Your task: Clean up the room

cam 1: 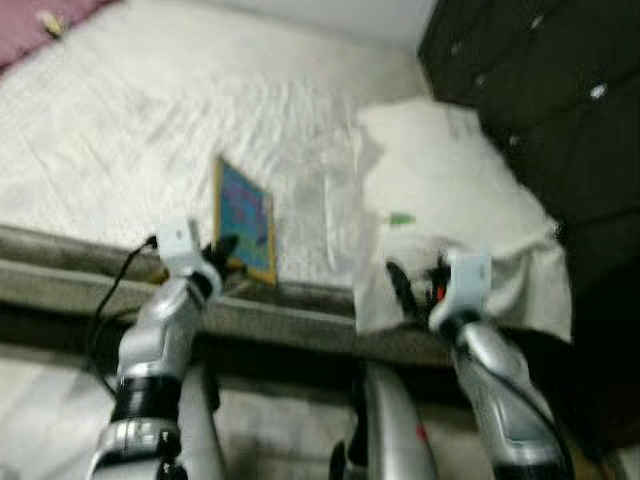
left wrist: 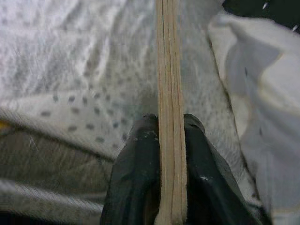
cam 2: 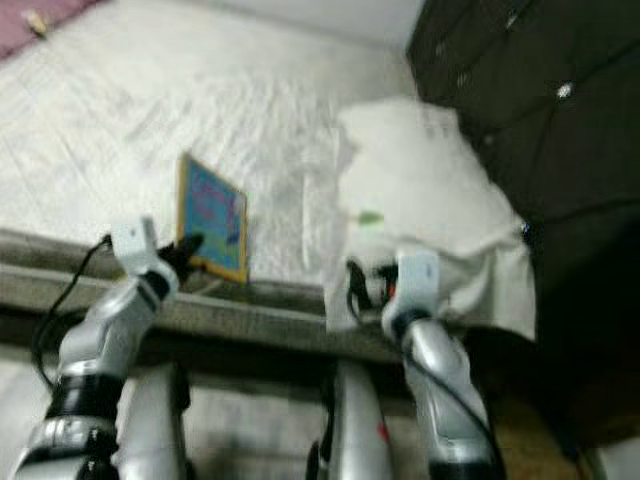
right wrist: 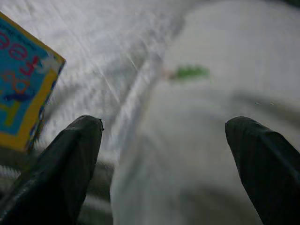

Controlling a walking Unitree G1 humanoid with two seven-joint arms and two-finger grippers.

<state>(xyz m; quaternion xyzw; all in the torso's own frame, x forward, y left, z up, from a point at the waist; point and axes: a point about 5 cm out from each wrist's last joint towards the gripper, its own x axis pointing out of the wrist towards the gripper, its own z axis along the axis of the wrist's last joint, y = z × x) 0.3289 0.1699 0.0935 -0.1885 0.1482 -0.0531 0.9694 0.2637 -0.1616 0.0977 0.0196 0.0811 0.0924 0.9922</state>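
A robot stands at the edge of a bed point(cam 1: 200, 110) covered in a white, lightly patterned sheet. Its left gripper point(cam 1: 222, 252) is clamped on the lower edge of a thin children's book point(cam 1: 245, 220) with a blue cover and yellow border — the book stands upright on edge, just above the mattress near the bed's front edge. In the left wrist view the book's pale page edges point(left wrist: 168, 108) run straight up between the two black fingers point(left wrist: 136, 178), which press on it from both sides.

The right gripper point(cam 1: 415, 290) hovers at the front edge of a white pillow point(cam 1: 450, 190), its fingers point(right wrist: 70, 159) spread wide apart and grasping nothing. A small green mark point(right wrist: 190, 72) shows on the pillow. The pillow lies just beside the book, toward the robot's right — behind it rises a dark tufted headboard point(cam 1: 540, 90). A strip of pink fabric point(cam 1: 40, 30) shows at the bed's far left corner.
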